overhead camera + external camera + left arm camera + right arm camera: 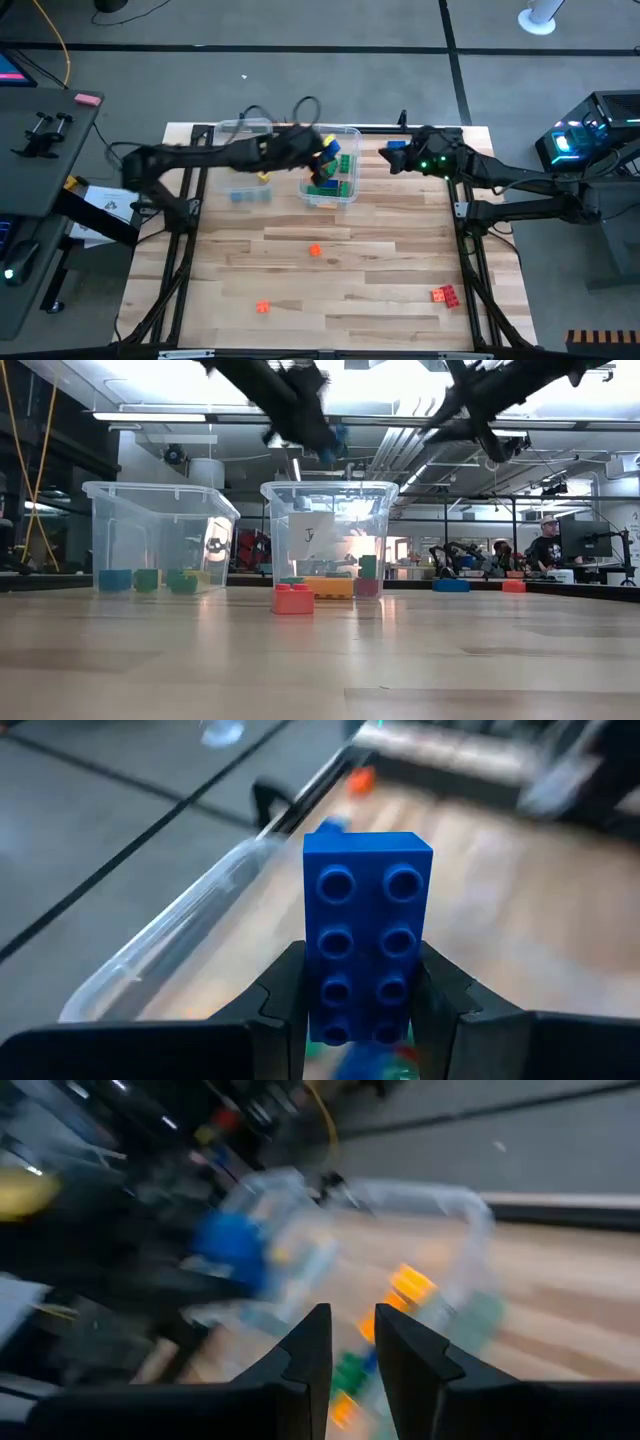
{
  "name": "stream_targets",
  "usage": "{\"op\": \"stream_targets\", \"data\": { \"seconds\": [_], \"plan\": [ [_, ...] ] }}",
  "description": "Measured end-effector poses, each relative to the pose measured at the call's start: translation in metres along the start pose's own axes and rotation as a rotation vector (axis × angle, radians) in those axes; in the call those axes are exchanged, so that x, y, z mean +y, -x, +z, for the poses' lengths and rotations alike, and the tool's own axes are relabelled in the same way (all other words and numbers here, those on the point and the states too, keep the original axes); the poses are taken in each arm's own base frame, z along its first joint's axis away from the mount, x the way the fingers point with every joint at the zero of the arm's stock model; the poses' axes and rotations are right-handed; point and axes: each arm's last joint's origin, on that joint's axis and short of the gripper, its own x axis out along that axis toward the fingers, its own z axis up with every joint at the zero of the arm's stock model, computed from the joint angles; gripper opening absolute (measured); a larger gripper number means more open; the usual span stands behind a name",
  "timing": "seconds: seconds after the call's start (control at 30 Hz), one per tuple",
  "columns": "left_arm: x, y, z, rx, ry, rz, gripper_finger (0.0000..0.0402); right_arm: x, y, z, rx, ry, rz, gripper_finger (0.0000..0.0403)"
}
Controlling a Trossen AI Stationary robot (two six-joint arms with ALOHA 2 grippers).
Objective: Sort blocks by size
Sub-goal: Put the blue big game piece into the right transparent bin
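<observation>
My left gripper [322,150] is shut on a blue two-by-four studded brick [366,910], high above the right clear bin [352,190]; in the low view the brick [338,442] hangs well over the bin's rim. That bin holds longer yellow, green and blue blocks [328,178]. The left clear bin [222,130] holds short blue, green and yellow blocks [148,580]. My right gripper [353,1330] is empty with a narrow gap between its fingers, off the right bin's far right corner [392,157]. Loose blocks lie on the table: three orange [315,250] [262,307] and a red one [445,295]. My left gripper pinches the blue brick between its two fingers [285,995], one on each long side [312,980], at the end nearest the wrist. The brick runs along the fingers and sticks out past them, studs facing the wrist camera. It is lifted clear above the right bin.
A blue block [450,585] lies on the table at the far edge, right of the right bin, near my right gripper. The near half of the wooden table [380,320] carries only the few loose blocks. People sit in the room behind [545,545].
</observation>
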Motion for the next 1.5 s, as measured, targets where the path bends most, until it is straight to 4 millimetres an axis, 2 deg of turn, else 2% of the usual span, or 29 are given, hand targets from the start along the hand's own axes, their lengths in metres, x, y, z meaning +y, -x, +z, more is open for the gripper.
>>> {"op": "stream_targets", "data": {
  "seconds": [0.1, 0.2, 0.37, 0.57, 0.67, 0.8, 0.9, 1.03, 1.13, 1.23, 1.37, 1.5],
  "plan": [
    [0.011, -0.033, -0.003, 0.106, -0.037, 0.045, 0.0090, 0.007, 0.000, 0.007, -0.068, -0.023, 0.068, 0.0075],
    [0.017, -0.048, 0.000, 0.170, -0.040, 0.067, 0.0093, 0.011, 0.001, 0.011, -0.110, -0.050, 0.111, 0.0075],
    [0.021, -0.058, -0.006, 0.251, -0.047, 0.062, 0.0163, 0.013, 0.002, 0.013, -0.134, -0.056, 0.134, 0.0075],
    [0.022, -0.049, -0.001, 0.254, -0.039, 0.025, 0.0245, 0.016, 0.003, 0.017, -0.170, -0.053, 0.169, 0.0075],
    [0.026, -0.029, 0.007, 0.255, -0.006, 0.019, 0.0264, 0.022, 0.006, 0.024, -0.246, -0.038, 0.236, 0.0076],
    [0.034, 0.022, 0.032, 0.191, 0.049, -0.117, 0.0271, 0.030, 0.011, 0.048, -0.329, 0.054, 0.221, 0.0082],
    [0.039, 0.068, 0.050, 0.070, 0.061, -0.214, 0.0272, 0.035, 0.008, 0.075, -0.296, 0.172, 0.053, 0.0092],
    [0.046, 0.119, 0.064, -0.068, 0.077, -0.273, 0.0272, 0.029, -0.019, 0.108, -0.057, 0.378, -0.248, 0.0104],
    [0.049, 0.147, 0.066, -0.112, 0.124, -0.286, 0.0273, 0.013, -0.048, 0.125, 0.166, 0.488, -0.428, 0.0108],
    [0.047, 0.167, 0.065, -0.123, 0.162, -0.310, 0.0273, -0.013, -0.077, 0.128, 0.403, 0.538, -0.566, 0.0108],
    [0.038, 0.183, 0.060, -0.099, 0.179, -0.352, 0.0273, -0.052, -0.110, 0.115, 0.691, 0.582, -0.664, 0.0108],
    [0.026, 0.188, 0.058, -0.088, 0.181, -0.388, 0.0273, -0.087, -0.137, 0.095, 0.905, 0.601, -0.690, 0.0108]
  ]
}}
